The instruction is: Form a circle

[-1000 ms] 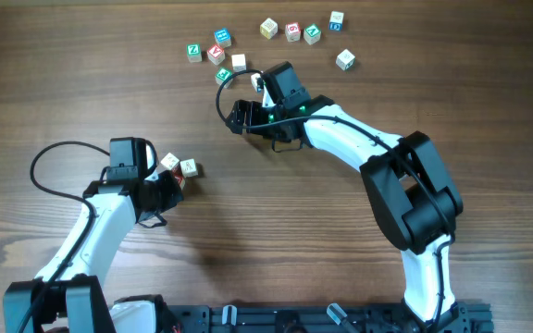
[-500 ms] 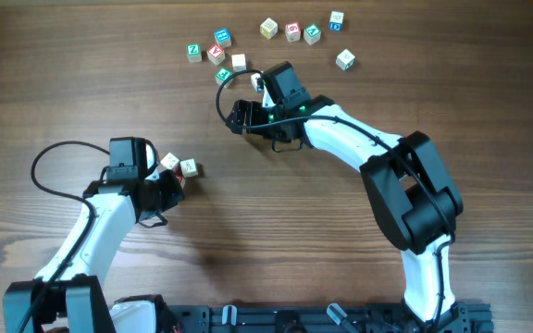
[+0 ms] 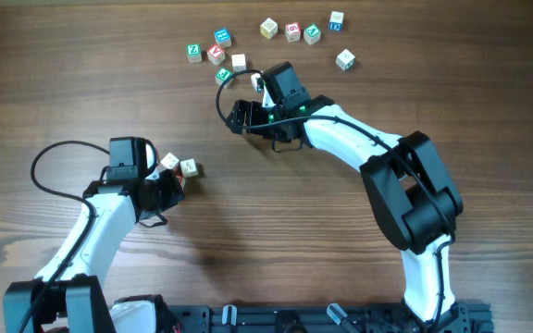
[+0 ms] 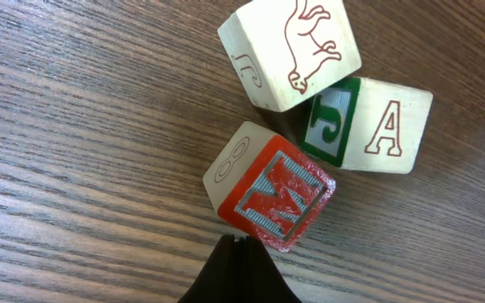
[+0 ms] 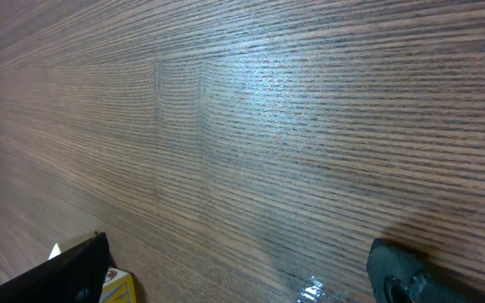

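My left gripper [image 4: 236, 249] sits nearest to me, low on the table. Its fingers are pressed together into one blunt tip and hold nothing. That tip rests at the lower edge of the red M cube [image 4: 278, 199], touching it or all but touching it.

That cube belongs to the circle [image 3: 179, 167], which here is three alphabet cubes bunched just off the left wrist. The other two are the animal cube [image 4: 297, 46] and the A cube [image 4: 383, 128] with its green J face. The A cube meets both neighbours. I can't tell whether the M cube and the animal cube actually touch.

I read this as the closing-up step, with the shut fingers used as a pusher. The next move should be a short, gentle nudge toward the other two cubes. After that I'd back straight off, since a hard shove would scatter the cluster.

Further out, the right gripper [image 5: 238, 273] hovers over bare wood with its jaws wide apart and nothing between them. A yellow-faced block [image 5: 116, 288] peeks from under one finger.

Beyond it the spare blocks [image 3: 268, 29] are strewn along the far side of the wooden table [image 3: 489, 111], well clear of the cluster. Nothing blocks the push.
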